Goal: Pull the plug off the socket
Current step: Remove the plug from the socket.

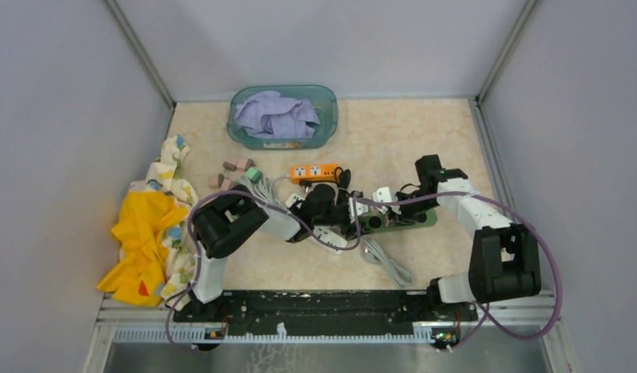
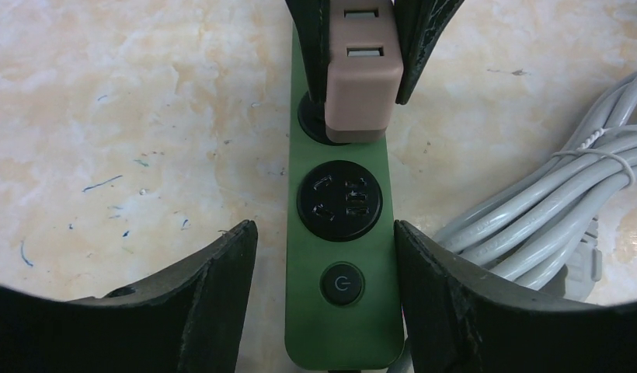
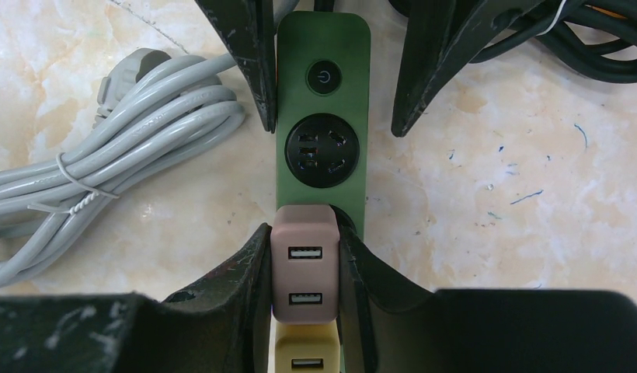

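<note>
A green power strip (image 2: 340, 330) lies flat on the marbled table, also in the right wrist view (image 3: 323, 47) and from above (image 1: 412, 221). A pink USB plug (image 3: 304, 272) sits in its socket, with a yellow plug (image 3: 304, 351) just behind it. My right gripper (image 3: 304, 237) is shut on the pink plug (image 2: 362, 85), one finger on each side. My left gripper (image 2: 323, 233) straddles the strip's button end. It is open, and a gap shows between its left finger (image 2: 222, 272) and the strip. The round socket (image 2: 339, 200) between the two grippers is empty.
A bundled grey cable (image 2: 548, 202) lies right beside the strip (image 3: 121, 132). An orange power strip (image 1: 315, 172), small blocks (image 1: 238, 165) and a teal basin with lilac cloth (image 1: 283, 116) lie farther back. Yellow cloth (image 1: 148, 233) sits at the left wall. Black cables (image 3: 603, 47) lie near the left arm.
</note>
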